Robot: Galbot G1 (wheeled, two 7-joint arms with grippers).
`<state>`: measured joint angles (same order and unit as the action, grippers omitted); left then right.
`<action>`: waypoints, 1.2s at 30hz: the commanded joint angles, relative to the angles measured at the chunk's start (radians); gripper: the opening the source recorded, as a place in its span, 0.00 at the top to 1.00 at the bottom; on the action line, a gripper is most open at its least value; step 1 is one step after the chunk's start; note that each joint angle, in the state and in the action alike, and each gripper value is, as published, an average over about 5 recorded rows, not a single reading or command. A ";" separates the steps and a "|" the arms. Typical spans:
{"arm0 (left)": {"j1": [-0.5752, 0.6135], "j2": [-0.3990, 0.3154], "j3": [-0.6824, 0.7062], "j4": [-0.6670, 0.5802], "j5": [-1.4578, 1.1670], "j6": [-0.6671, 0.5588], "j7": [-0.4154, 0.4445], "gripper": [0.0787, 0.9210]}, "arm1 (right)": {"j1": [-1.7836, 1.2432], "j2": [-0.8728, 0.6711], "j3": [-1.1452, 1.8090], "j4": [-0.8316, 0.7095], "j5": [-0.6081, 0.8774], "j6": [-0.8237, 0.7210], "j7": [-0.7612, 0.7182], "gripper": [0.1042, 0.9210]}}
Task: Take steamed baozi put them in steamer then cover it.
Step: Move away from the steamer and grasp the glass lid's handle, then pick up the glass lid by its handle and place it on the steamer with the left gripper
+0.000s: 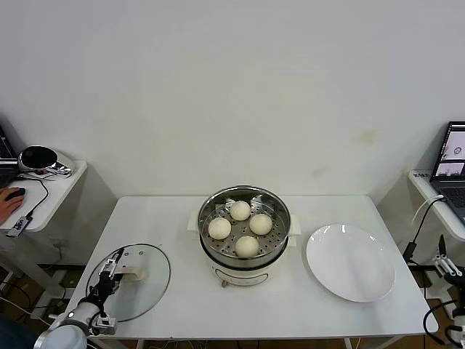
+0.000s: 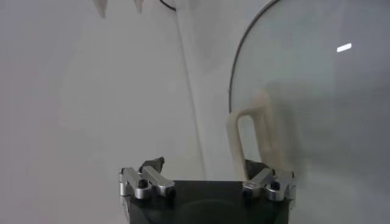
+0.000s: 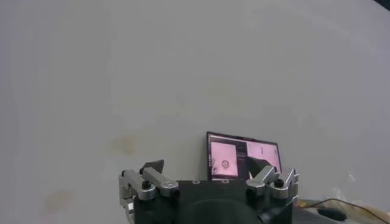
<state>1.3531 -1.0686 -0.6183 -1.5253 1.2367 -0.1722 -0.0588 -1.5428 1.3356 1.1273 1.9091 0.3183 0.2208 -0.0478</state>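
The steamer (image 1: 209,212), a shiny steel pot on a white base, stands mid-table and holds several cream-white baozi (image 1: 240,210) on its perforated tray. The glass cover (image 1: 149,283) lies flat on the table at the front left, its cream handle (image 1: 132,275) facing up. My left gripper (image 1: 109,270) hovers at that handle. In the left wrist view the left gripper (image 2: 204,167) stands open, the handle (image 2: 247,125) lies just ahead of one fingertip, and nothing is clamped. My right gripper (image 1: 445,263) is parked off the table's right edge, and it (image 3: 207,169) shows open and empty.
A flat white plate (image 1: 350,262) lies right of the steamer. A side table (image 1: 54,190) with a round device stands far left, with a person's hand on a mouse. A laptop (image 1: 452,156) sits on a stand at the far right.
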 commanded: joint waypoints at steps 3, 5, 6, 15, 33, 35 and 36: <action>-0.043 -0.009 0.012 0.059 -0.035 -0.011 -0.002 0.32 | -0.009 0.003 0.000 0.004 -0.002 0.004 -0.001 0.12; -0.045 -0.010 0.011 0.066 -0.037 -0.014 -0.007 0.38 | -0.010 0.003 0.000 0.004 -0.002 0.005 -0.001 0.12; -0.046 -0.011 0.010 0.071 -0.039 -0.016 -0.011 0.42 | -0.011 0.003 0.000 0.004 -0.002 0.006 -0.001 0.12; -0.027 -0.015 -0.004 0.072 -0.136 -0.036 -0.082 0.73 | -0.015 -0.002 0.000 0.009 -0.002 0.011 -0.002 0.12; 0.151 0.078 -0.075 -0.521 -0.310 0.442 -0.028 0.93 | -0.018 -0.004 -0.040 0.039 -0.033 0.015 -0.009 0.12; 0.128 0.104 -0.049 -0.572 -0.343 0.489 0.005 0.93 | -0.021 0.001 -0.051 0.043 -0.044 0.017 -0.010 0.12; 0.114 0.120 -0.030 -0.593 -0.355 0.507 0.020 0.93 | -0.023 0.005 -0.059 0.045 -0.050 0.019 -0.011 0.12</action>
<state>1.4549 -1.0234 -0.6761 -1.7857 0.9901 0.0552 -0.1288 -1.5619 1.3309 1.0989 1.9456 0.2923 0.2360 -0.0572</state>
